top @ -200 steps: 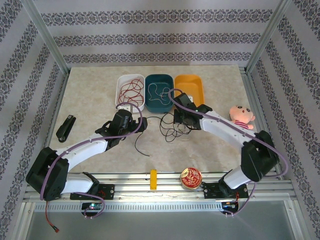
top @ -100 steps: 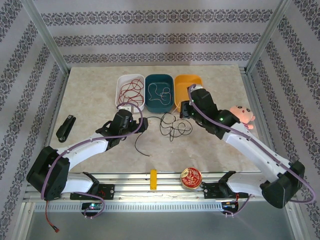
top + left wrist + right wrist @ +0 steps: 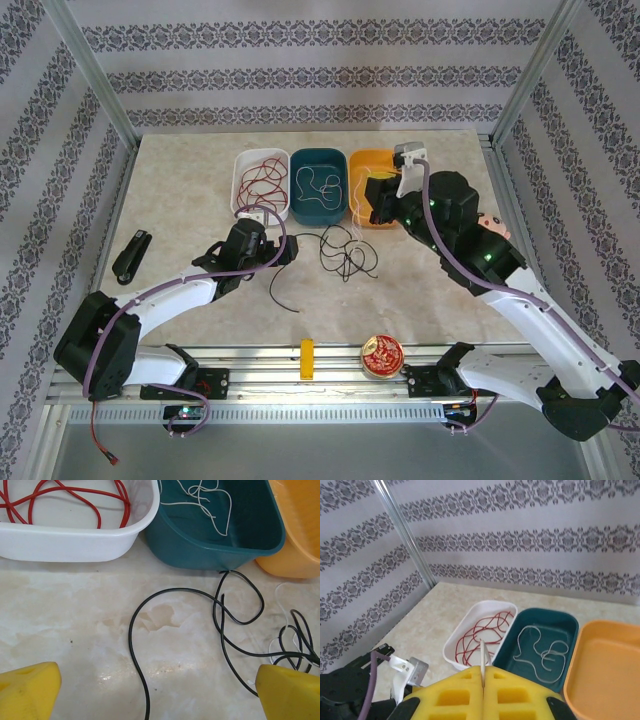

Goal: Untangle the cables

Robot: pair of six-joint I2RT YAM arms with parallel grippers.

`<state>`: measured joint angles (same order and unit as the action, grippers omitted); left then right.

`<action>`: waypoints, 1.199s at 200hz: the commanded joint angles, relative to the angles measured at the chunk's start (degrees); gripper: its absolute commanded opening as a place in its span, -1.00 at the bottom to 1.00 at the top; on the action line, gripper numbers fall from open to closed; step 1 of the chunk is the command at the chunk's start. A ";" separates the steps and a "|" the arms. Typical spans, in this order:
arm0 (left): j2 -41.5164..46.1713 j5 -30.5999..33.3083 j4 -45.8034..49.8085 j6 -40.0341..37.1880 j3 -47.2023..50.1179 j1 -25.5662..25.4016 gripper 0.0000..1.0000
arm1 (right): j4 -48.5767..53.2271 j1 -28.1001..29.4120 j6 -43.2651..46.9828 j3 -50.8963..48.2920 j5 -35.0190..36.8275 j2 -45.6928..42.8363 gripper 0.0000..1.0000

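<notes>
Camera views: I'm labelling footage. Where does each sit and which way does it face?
Top external: above and behind the arms, looking down on the table; both arms, left gripper and right gripper.
Left wrist: low over the table, facing the white bin and teal bin; its open fingertips at the bottom corners.
Right wrist: raised, looking down at those bins and the patterned wall; yellow fingers shut on a thin pale cable.
Shared: all three show the red cable in the white bin.

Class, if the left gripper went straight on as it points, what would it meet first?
Likely the black cable looping ahead of the left gripper, then the teal tub's wall; depth unclear.
</notes>
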<state>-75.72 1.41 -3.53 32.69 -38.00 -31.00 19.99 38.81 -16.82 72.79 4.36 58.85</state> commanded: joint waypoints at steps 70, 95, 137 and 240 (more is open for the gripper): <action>-0.59 -0.88 -2.54 0.71 -0.61 0.51 0.99 | 0.79 2.17 11.52 18.24 -1.68 3.07 -1.00; -0.56 -0.80 -2.58 0.71 -0.60 0.50 0.99 | 2.07 2.48 13.96 23.58 -0.33 5.44 -1.00; 1.26 0.00 -2.29 0.90 0.17 0.42 0.99 | 3.06 2.59 14.11 25.56 5.47 10.24 -1.00; 13.51 8.96 3.63 0.93 4.22 0.46 0.99 | 9.25 -0.91 6.93 30.45 8.38 32.09 -1.00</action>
<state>-64.55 6.50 -3.05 33.08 -35.18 -31.00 26.85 39.18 -7.16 99.90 11.03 87.66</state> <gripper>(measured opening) 0.993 0.041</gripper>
